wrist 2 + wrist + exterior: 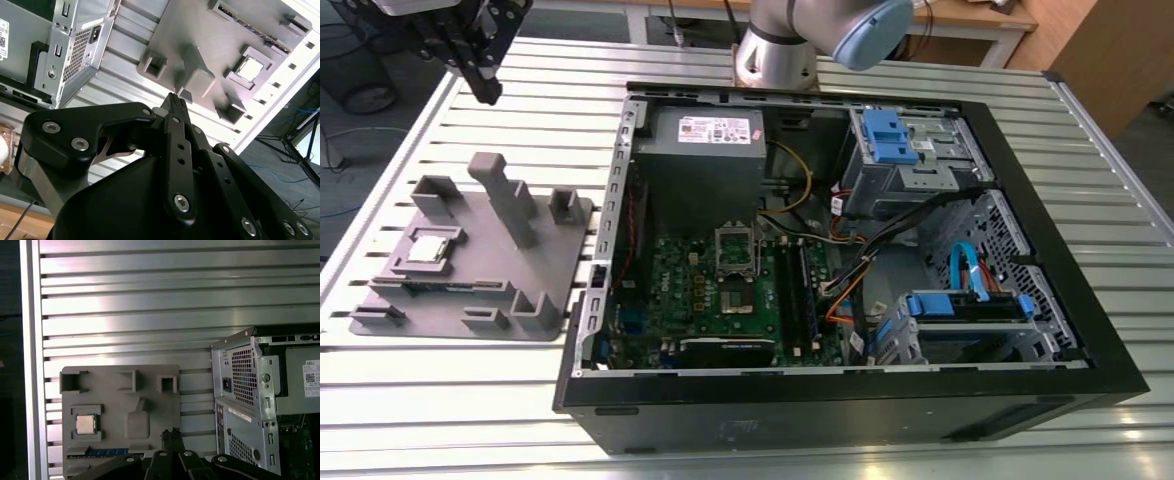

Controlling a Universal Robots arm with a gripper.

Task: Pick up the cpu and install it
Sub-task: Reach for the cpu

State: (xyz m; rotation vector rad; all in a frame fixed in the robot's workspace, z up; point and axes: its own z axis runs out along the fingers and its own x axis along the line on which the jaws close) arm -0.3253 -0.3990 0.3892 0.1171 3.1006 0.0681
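Observation:
The cpu (427,248) is a small silver square lying flat in a pocket of the grey plastic tray (540,262) on the exterior view's left. Both wrist views show the cpu (249,70) (85,424) in the tray (200,25) (155,410). My gripper (486,92) hangs high above the table behind the tray, well apart from the chip. Its black fingers (176,102) (171,433) are shut together with nothing between them. The empty socket (734,250) sits on the green motherboard inside the open computer case (1067,300).
The case holds a grey power supply (707,135), blue drive brackets (883,135) and loose cables. A tall grey post (507,200) rises from the tray. The arm's base (781,50) stands behind the case on the slatted metal table (454,400).

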